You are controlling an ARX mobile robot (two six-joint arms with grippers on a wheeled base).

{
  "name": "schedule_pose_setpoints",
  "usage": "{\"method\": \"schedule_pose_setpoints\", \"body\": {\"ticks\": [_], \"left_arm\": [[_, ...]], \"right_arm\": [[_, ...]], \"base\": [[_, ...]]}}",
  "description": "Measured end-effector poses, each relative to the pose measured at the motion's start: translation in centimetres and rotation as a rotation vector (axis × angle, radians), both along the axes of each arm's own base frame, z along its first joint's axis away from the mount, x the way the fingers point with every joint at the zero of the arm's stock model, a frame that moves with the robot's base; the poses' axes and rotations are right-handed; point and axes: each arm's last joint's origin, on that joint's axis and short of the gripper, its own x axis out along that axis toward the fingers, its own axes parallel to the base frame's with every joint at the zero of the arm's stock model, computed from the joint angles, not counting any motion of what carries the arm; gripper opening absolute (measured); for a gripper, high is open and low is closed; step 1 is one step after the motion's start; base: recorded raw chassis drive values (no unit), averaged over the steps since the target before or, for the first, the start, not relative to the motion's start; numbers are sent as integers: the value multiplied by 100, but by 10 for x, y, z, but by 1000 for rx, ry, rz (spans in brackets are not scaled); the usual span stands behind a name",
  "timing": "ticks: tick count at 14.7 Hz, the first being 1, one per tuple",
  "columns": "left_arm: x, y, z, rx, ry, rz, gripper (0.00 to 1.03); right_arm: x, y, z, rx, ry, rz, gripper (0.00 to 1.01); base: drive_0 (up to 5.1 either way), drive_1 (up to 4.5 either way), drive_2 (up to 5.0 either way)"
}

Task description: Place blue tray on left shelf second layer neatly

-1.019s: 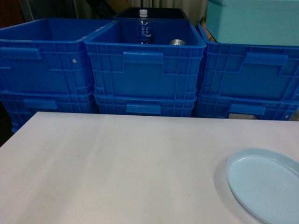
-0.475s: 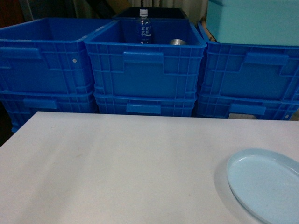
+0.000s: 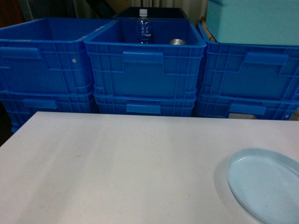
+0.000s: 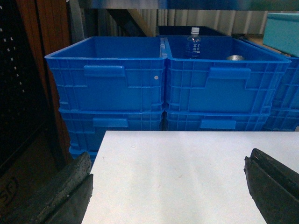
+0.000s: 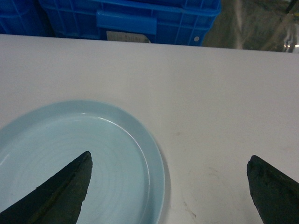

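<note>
Glossy oval blue tray (image 3: 265,185) (low rim) on matte table (image 3: 121,168).

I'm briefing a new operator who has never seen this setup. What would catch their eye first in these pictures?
First, the wall of vivid blue crates stacked two high behind the white table, the middle top one holding a water bottle. Next, the pale blue tray lying flat at the table's near right corner, with the open right gripper hovering over its edge. A turquoise box sits on the right-hand crates.
</note>
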Motion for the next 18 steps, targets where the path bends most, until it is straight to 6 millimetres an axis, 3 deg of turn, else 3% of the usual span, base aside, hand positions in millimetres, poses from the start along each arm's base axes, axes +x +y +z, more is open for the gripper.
{"method": "schedule_pose_setpoints", "body": {"ticks": [9,13,15,18], "left_arm": [[0,0,0,0,0,0,98],[0,0,0,0,0,0,98],[0,0,0,0,0,0,98],[0,0,0,0,0,0,98]], "right_arm": [[31,-20,-55,13,132,-44,98],[45,-16,-59,38,239,-30,98],[61,-9,-55,24,270,-3,98],[62,-6,-56,5,305,-4,98]], "base": [[0,0,0],[0,0,0],[0,0,0],[0,0,0]]}}
